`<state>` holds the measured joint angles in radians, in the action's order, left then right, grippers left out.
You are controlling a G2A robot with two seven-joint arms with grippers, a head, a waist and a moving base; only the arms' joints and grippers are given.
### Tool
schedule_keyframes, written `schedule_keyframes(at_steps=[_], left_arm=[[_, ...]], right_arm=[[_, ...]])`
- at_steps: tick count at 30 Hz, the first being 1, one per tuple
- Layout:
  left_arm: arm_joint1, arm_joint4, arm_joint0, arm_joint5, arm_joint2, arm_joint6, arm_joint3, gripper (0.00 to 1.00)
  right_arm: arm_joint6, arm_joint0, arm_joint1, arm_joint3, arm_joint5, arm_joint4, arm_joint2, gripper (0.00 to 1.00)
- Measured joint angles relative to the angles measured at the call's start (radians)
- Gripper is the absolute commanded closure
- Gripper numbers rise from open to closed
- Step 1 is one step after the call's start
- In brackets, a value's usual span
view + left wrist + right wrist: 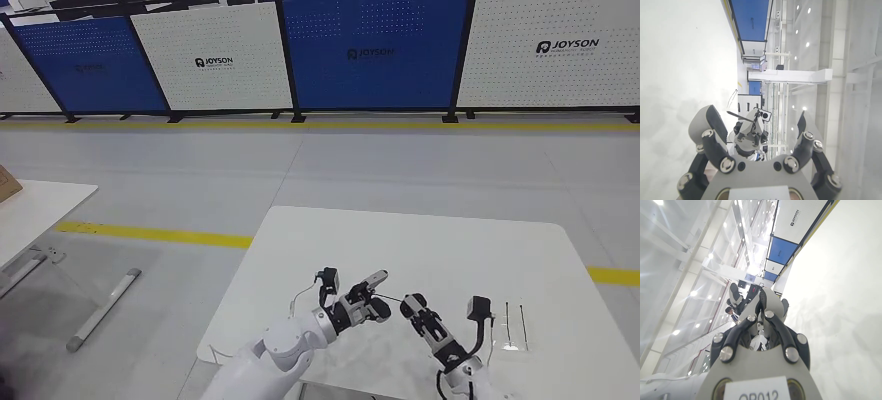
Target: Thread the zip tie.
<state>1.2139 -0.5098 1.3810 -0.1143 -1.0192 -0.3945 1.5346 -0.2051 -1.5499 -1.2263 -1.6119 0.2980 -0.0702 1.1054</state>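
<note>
Black zip tie (738,116) pinched in my clenched right hand (760,294), free end poking toward the released left hand (378,294) just beside it | I judge it light, springy, slick: take it close to the tip | head hidden inside right hand; spare ties (515,318) on bench (450,240) beyond right hand, barely legible.

Looks like a factory-style test hall, given away by pegboard partition panels (375,55), a yellow floor line (150,234) and high ceiling lights (693,293).
</note>
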Motion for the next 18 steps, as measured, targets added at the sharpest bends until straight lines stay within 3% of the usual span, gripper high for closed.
schedule_keyframes(at_steps=[1, 6, 12, 15, 18], left_arm=[[-0.001, 0.005, 0.003, -0.008, -0.003, -0.006, -0.002, 0.62], [-0.004, 0.012, 0.006, -0.006, -0.01, -0.009, -0.005, 0.87], [0.001, 0.026, -0.014, 0.023, 0.016, -0.006, -0.031, 0.93], [0.003, 0.022, -0.021, 0.018, 0.024, -0.011, -0.038, 1.0], [0.003, 0.019, -0.019, 0.006, 0.021, -0.02, -0.035, 1.0]], right_arm=[[0.002, 0.0, -0.001, 0.001, 0.0, 0.001, 0.001, 1.0], [-0.002, 0.0, -0.002, 0.004, 0.0, 0.0, 0.003, 1.0], [-0.006, -0.003, -0.004, -0.002, 0.003, 0.007, 0.002, 1.0], [-0.006, -0.007, -0.004, -0.006, 0.005, 0.01, 0.004, 1.0], [-0.007, -0.009, -0.005, -0.008, 0.005, 0.013, 0.007, 1.0]])
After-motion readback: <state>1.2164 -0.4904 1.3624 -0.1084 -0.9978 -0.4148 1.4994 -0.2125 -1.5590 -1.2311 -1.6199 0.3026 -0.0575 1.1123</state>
